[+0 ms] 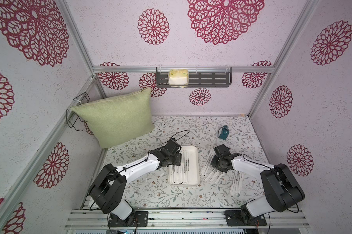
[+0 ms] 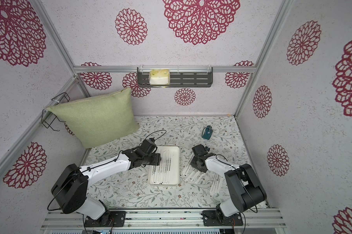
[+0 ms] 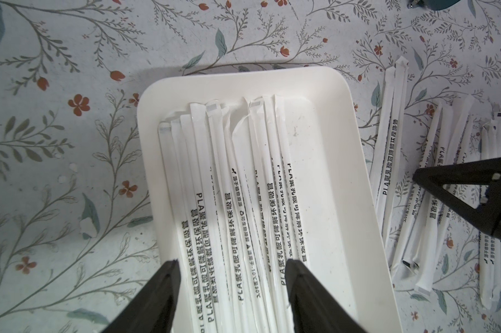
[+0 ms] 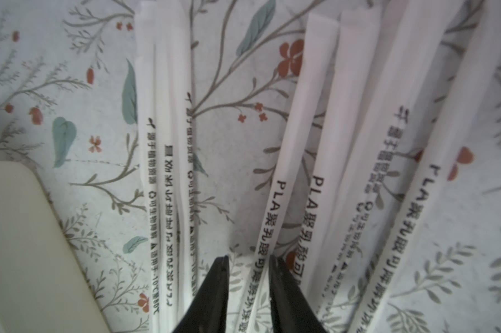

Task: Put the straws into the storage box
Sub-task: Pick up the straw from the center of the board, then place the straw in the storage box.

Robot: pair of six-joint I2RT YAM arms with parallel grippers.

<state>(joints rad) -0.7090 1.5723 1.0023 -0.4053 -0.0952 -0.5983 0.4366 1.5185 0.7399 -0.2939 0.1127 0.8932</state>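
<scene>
At the table's [image 1: 161, 194] near ctr we see the storage box [image 1: 193, 160] w/ a batch of straws [image 3: 234, 187] lying lengthwise in it, & the left gripper [image 3: 232, 261] hovers over them, fingers wide, nothing pinched. Just right of the box, loose straws [image 3: 387, 144] lie on the table; the right gripper [image 4: 249, 257] is down among them, fingers narrow around one, and we can't tell if it's gripped. Farther back: a small teal object [image 1: 223, 132], a green cushion [image 1: 118, 117], a dark wall shelf [image 1: 207, 85].

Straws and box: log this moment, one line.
storage box: partly filled | loose straws: on table beside box | left gripper: open above box | right gripper: open astride one straw
</scene>
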